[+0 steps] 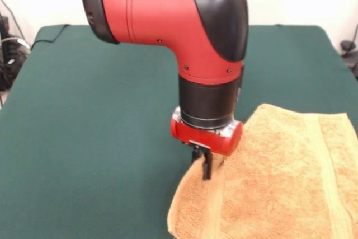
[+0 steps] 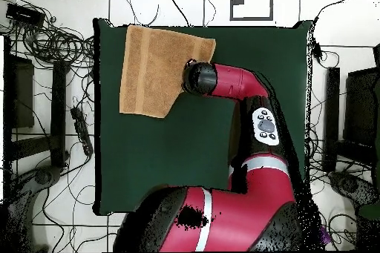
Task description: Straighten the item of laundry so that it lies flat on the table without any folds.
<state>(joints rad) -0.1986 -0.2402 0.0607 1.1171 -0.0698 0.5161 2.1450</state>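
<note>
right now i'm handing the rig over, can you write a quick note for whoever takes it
Gripper: low at the towel's edge, fingers look closed on a lifted bit of cloth.
Towel: on the table, near the front camera's side; in the overhead view it lies toward the far left corner.
Done: most of the towel lies spread out.
Left: the corner by the gripper is still bunched or turned in, so the outline is cut off there. Pull that corner out flat, then let go and lift clear.

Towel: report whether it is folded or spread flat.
Mostly spread, not flat: the towel has one corner raised at the gripper, and overhead its outline there is cut diagonally.
</note>
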